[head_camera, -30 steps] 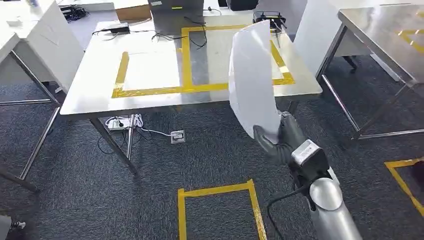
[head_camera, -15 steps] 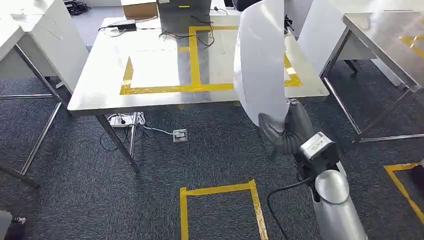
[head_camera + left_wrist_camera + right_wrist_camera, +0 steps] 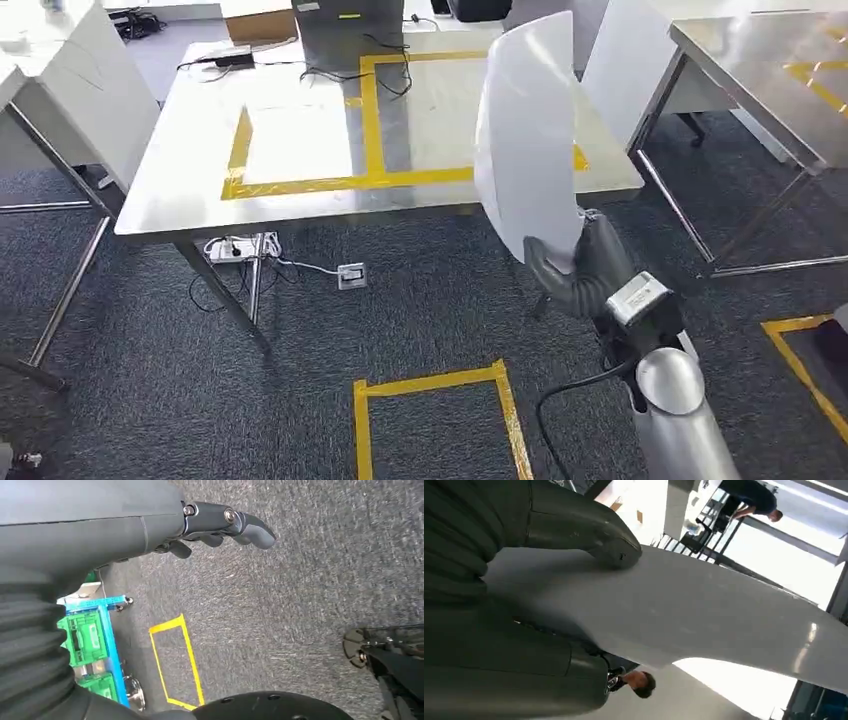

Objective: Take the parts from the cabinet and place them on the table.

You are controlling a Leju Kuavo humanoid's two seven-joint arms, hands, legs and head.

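The step in hand was judged to be the carry: the large white curved plastic panel (image 3: 527, 140) was out of the cabinet and not yet on the steel-topped table marked with yellow tape rectangles (image 3: 300, 190). The right hand (image 3: 575, 262) gripped the panel at its lower edge, with the thumb on one face and the darker fingers wrapped behind. The panel stood nearly upright above the hand. In the head view its upper part overlapped the table's right-hand taped rectangle, but its lower edge hung over the grey carpet (image 3: 420, 310), short of the table's near edge.

The next move was judged to call for bringing the hand forward over the table, tilting the panel down flat inside a taped rectangle, and releasing only once it was supported. The panel was tall and held by one edge, so it could swing or slip.

The right wrist view showed the grip closely: the thumb (image 3: 594, 535) was pressed onto the panel's smooth face, a detail the head view left small. The left wrist view showed the left hand (image 3: 220, 525) over the carpet, holding nothing, its fingers loosely extended and slightly apart. It also showed a yellow tape outline on the floor (image 3: 175, 660) and green crates on a blue rack (image 3: 90, 640)
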